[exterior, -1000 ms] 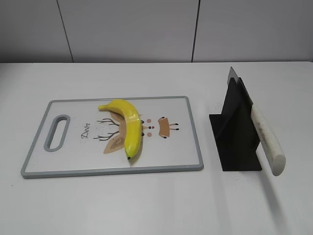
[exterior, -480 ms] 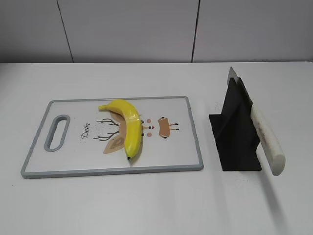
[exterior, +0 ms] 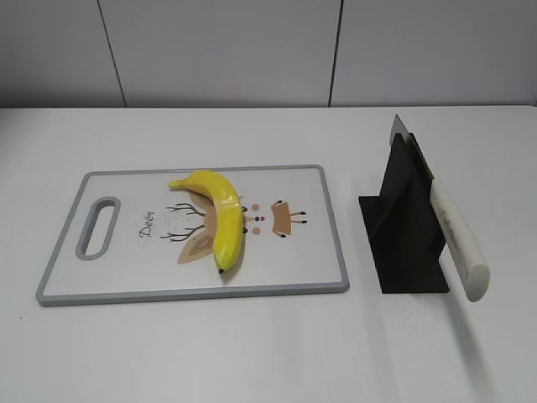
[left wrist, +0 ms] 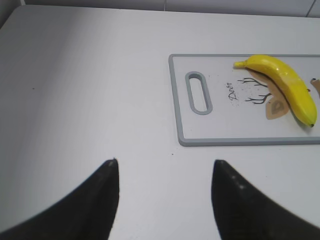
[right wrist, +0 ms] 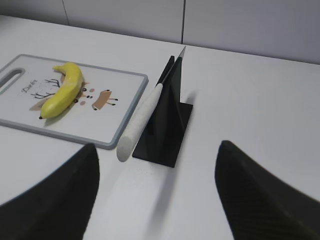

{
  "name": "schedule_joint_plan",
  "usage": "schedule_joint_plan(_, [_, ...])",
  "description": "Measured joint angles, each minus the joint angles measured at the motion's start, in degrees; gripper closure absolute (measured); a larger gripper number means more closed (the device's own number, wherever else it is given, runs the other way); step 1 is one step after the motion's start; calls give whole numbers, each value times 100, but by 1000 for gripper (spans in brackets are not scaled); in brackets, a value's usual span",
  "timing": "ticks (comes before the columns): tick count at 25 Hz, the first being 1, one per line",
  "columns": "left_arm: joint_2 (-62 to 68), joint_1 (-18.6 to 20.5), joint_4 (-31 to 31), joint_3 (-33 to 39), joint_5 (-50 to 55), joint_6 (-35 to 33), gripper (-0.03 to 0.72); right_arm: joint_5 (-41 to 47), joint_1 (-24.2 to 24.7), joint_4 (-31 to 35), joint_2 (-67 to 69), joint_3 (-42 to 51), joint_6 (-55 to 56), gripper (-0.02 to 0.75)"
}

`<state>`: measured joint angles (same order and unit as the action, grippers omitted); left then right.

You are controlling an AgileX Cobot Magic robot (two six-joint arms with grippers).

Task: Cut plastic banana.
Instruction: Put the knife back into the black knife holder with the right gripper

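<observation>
A yellow plastic banana (exterior: 219, 217) lies whole on a white cutting board with a grey rim (exterior: 331, 220). It also shows in the left wrist view (left wrist: 284, 85) and the right wrist view (right wrist: 62, 90). A knife with a cream handle (exterior: 457, 236) rests blade-up in a black stand (exterior: 406, 225) to the right of the board; the right wrist view shows the handle (right wrist: 141, 121) too. My left gripper (left wrist: 165, 165) is open and empty over bare table, left of the board. My right gripper (right wrist: 157, 147) is open and empty, short of the knife stand. Neither gripper shows in the exterior view.
The board (left wrist: 176, 105) has a handle slot (exterior: 98, 227) at its left end and a deer print in the middle. The white table (exterior: 252, 344) runs back to a grey panelled wall (exterior: 252, 50).
</observation>
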<state>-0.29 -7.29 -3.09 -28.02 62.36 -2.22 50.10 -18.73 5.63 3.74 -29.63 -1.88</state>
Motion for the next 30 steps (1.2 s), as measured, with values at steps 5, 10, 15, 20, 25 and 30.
schedule_joint_plan(5, [0, 0, 0, 0, -5, 0, 136, -561, 0, -48, 0, 251, 96, 185])
schedule_joint_plan(10, [0, 0, 0, 0, -5, 0, 136, -874, 0, -112, 0, 346, 108, 187])
schedule_joint_plan(15, [0, 0, 0, 0, -10, 0, 136, -673, 0, -152, 0, 263, 122, 187])
schedule_joint_plan(20, [0, 0, 0, 0, -10, 0, 136, 406, 0, -227, -11, -85, 122, 187])
schedule_joint_plan(25, [0, 0, 0, 0, -16, 0, 136, 922, 0, -227, -105, 16, 117, 187])
schedule_joint_plan(30, [0, 0, 0, 0, -16, 0, 136, 933, 0, -227, -363, 48, 117, 187])
